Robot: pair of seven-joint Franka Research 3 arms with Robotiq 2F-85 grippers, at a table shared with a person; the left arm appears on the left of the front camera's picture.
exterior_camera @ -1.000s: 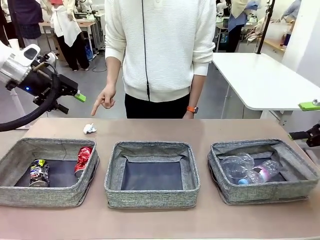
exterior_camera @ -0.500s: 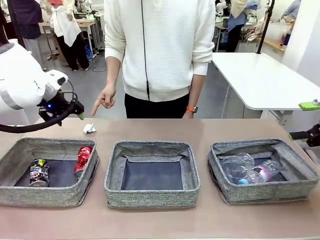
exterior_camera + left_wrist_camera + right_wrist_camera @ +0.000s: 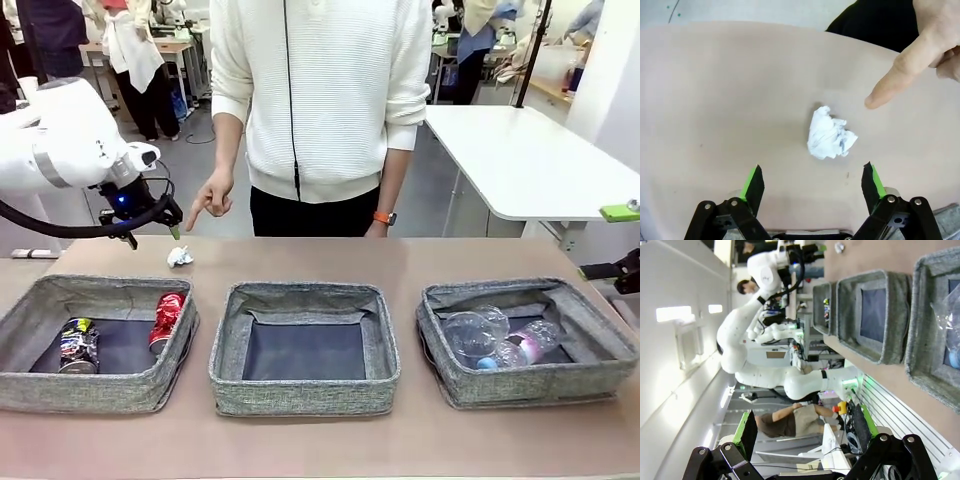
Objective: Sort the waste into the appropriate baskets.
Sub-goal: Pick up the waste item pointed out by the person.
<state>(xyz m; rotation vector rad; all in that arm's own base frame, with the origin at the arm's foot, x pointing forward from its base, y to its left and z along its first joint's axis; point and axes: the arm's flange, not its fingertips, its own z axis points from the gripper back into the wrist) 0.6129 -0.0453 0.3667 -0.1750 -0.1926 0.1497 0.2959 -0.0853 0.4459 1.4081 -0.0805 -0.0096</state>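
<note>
A: Left wrist view is showing the left gripper (image 3: 812, 182) hovering with jaws spread wide and empty above the crumpled white paper ball (image 3: 830, 133) lying on the bare tabletop (image 3: 720, 90), while a person's finger (image 3: 890, 85) is pointing at it from two o'clock.

B: Approach?

A: Descending straight, straddling the ball, clearing the finger. It is lumpy, its longer axis running roughly eleven to five o'clock. The right gripper (image 3: 802, 432) is idling open.
</note>
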